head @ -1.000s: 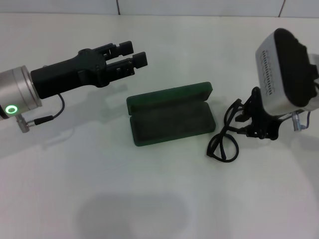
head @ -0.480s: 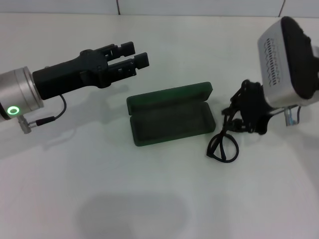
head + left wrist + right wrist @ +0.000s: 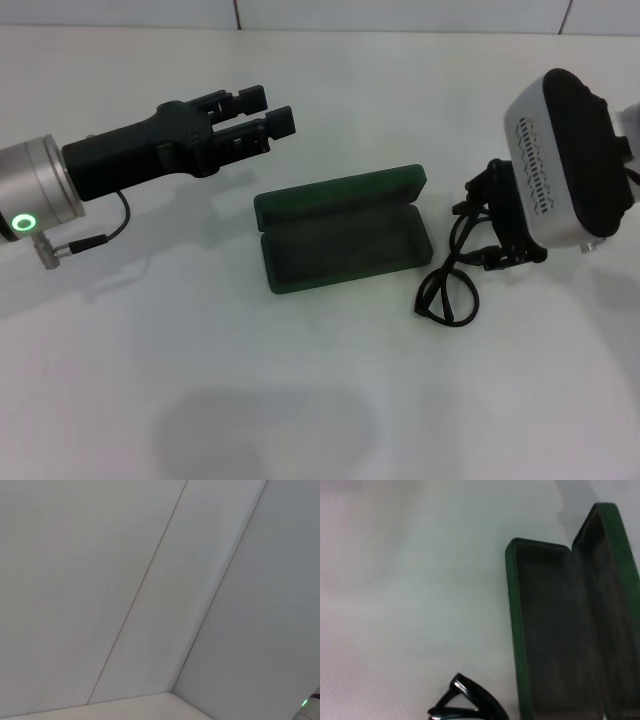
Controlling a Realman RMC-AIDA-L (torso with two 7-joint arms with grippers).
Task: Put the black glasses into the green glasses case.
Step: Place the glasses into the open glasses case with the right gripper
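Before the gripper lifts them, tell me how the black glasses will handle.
The black glasses look thin-framed, so probably light and easily bent. One lens loop rests on the table beside the green case, so they may dangle and swing. The right gripper is right at them; a narrow hold could let them pivot.

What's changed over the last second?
The right gripper shifted slightly toward the case and settled over the far end of the glasses, whose near lens hardly moved. Whether it grips them is unclear. Case and left gripper stayed put.
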